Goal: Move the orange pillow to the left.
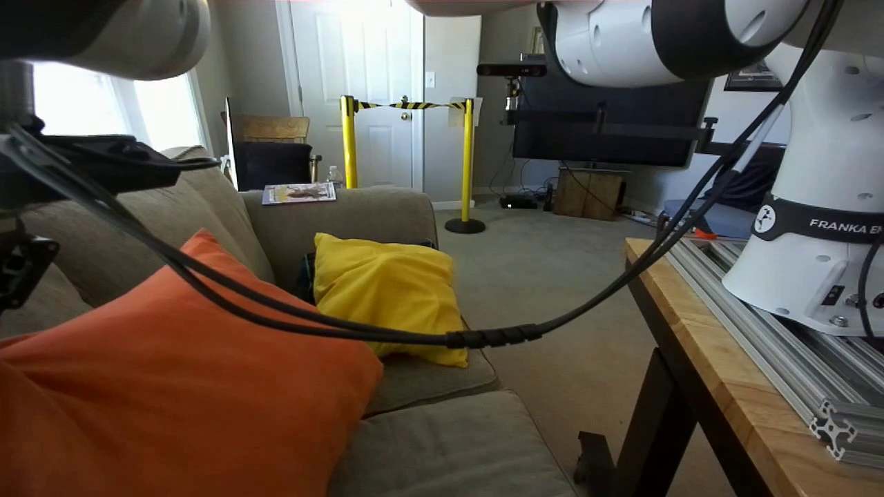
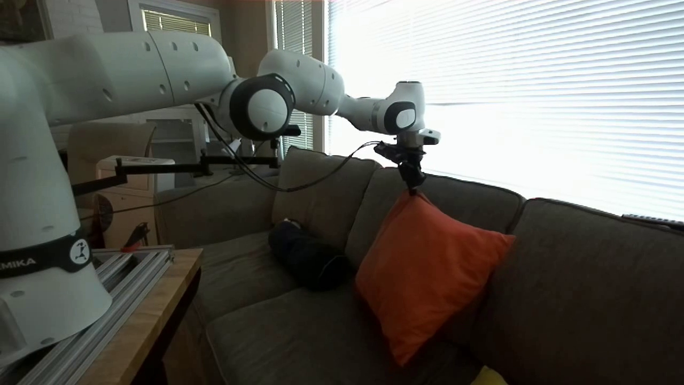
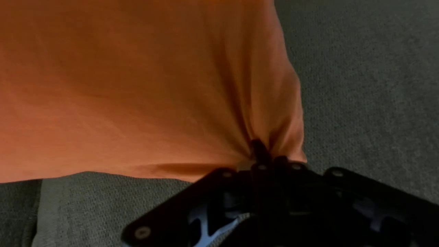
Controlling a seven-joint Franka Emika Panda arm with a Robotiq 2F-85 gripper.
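The large orange pillow (image 2: 427,267) hangs by its upper corner over the sofa, tilted, with one corner pointing down near the seat. Whether that lower corner touches the seat is hard to tell. It also fills the lower left in an exterior view (image 1: 186,393) and the upper left of the wrist view (image 3: 137,96). My gripper (image 2: 413,190) is above it, pointing down, shut on the pillow's top corner. In the wrist view the fingers (image 3: 269,156) are close together with the fabric bunched and creased between them.
A smaller yellow pillow (image 1: 390,297) sits on the sofa seat (image 1: 449,449) beyond the orange one. A dark rolled bundle (image 2: 307,256) lies against the sofa backrest (image 2: 582,278). A wooden table (image 1: 732,386) bears the arm's base. Cables (image 1: 345,330) hang from the arm.
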